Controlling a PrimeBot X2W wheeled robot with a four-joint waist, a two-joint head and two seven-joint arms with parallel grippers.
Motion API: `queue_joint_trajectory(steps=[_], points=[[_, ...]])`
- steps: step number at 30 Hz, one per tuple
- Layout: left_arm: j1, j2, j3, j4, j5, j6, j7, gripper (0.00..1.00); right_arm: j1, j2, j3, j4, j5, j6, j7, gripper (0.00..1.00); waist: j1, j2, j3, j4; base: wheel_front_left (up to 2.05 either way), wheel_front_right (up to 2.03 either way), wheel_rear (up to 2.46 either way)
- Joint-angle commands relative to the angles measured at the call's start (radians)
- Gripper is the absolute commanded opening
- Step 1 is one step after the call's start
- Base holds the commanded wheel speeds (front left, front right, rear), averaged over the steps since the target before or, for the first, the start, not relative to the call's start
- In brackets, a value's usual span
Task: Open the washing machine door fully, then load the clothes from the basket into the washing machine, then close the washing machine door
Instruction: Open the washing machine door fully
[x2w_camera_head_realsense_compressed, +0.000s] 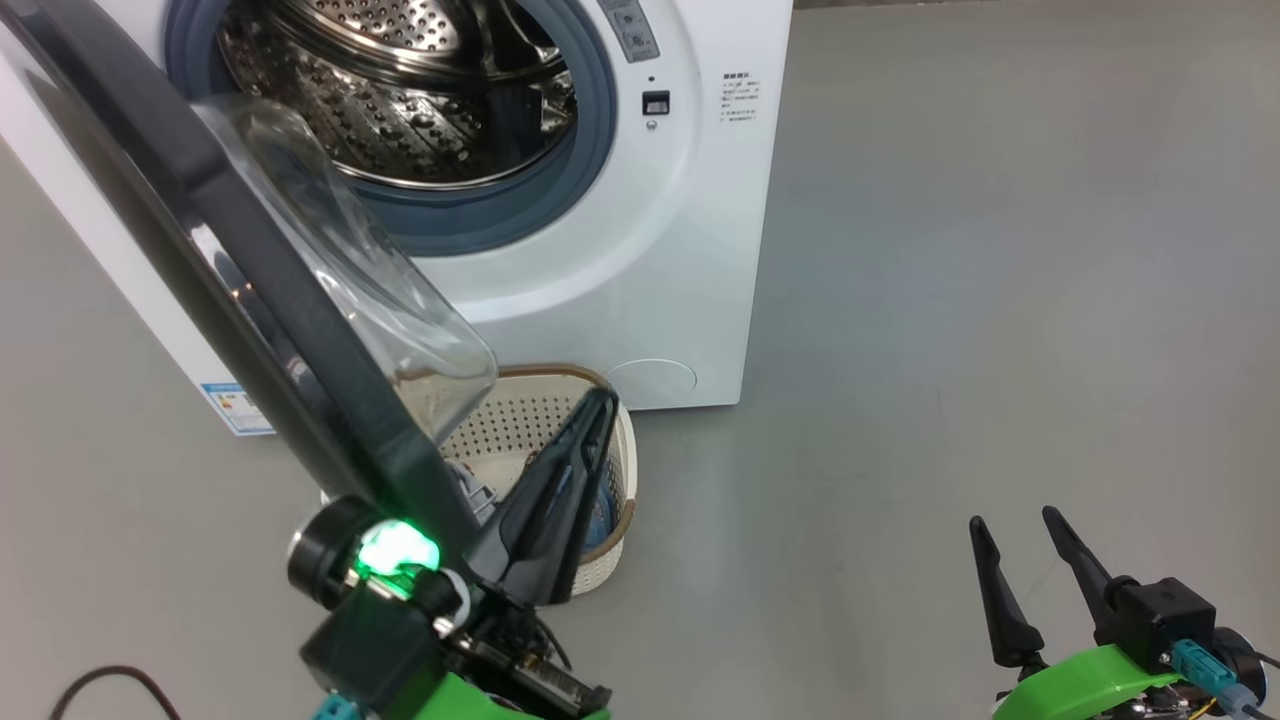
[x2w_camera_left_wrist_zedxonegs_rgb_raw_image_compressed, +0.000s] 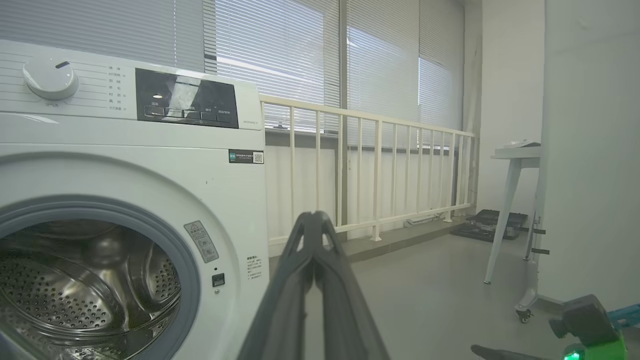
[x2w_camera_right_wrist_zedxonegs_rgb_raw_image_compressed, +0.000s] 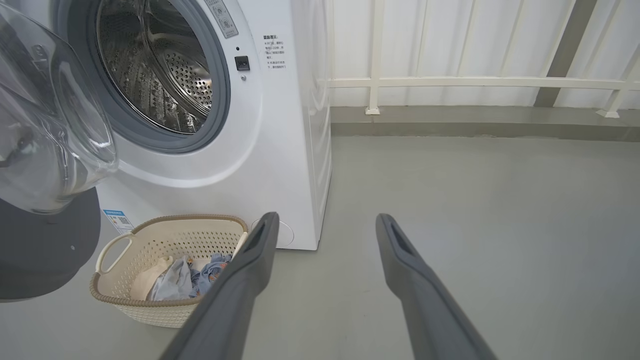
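Observation:
The washing machine (x2w_camera_head_realsense_compressed: 620, 250) stands with its steel drum (x2w_camera_head_realsense_compressed: 400, 110) exposed. The washing machine door (x2w_camera_head_realsense_compressed: 250, 260) is swung out toward me, black rim slanting down the left and the glass bowl (x2w_camera_right_wrist_zedxonegs_rgb_raw_image_compressed: 50, 125) bulging toward the machine. The basket (x2w_camera_head_realsense_compressed: 545, 425) sits on the floor under the door. In it lie the clothes (x2w_camera_right_wrist_zedxonegs_rgb_raw_image_compressed: 185, 277), cream, pale blue and printed blue. My left gripper (x2w_camera_head_realsense_compressed: 603, 397) is shut on nothing, just right of the door's lower edge and above the basket. My right gripper (x2w_camera_head_realsense_compressed: 1012, 520) is open and empty over bare floor at lower right.
Grey floor (x2w_camera_head_realsense_compressed: 1000, 300) stretches open to the machine's right. A white railing (x2w_camera_left_wrist_zedxonegs_rgb_raw_image_compressed: 380, 175) and blinds run behind. A white table (x2w_camera_left_wrist_zedxonegs_rgb_raw_image_compressed: 515, 155) and a black case (x2w_camera_left_wrist_zedxonegs_rgb_raw_image_compressed: 490, 222) stand far right. A dark cable (x2w_camera_head_realsense_compressed: 110, 680) lies at lower left.

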Motion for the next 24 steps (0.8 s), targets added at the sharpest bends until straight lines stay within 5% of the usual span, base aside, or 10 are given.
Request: queue_joint_trajectory(steps=[1, 11, 24], points=[[-0.008, 0.002, 0.025, -0.009, -0.006, -0.001, -0.005, 0.0, -0.012, -0.009, 0.029, -0.021, 0.006, 0.002, -0.012, 1.0, 0.0, 0.0, 0.004, -0.001, 0.0, 0.0, 0.0], [0.05, -0.016, -0.031, 0.113, -0.008, -0.001, -0.005, 0.0, -0.022, -0.014, 0.031, -0.021, 0.01, 0.002, -0.012, 1.0, 0.0, 0.0, 0.026, 0.005, 0.0, 0.0, 0.0], [0.043, -0.024, 0.06, 0.321, -0.014, 0.009, -0.005, 0.0, -0.032, -0.016, 0.042, -0.017, 0.012, 0.002, -0.012, 1.0, 0.0, 0.0, 0.037, -0.012, 0.0, 0.0, 0.0]])
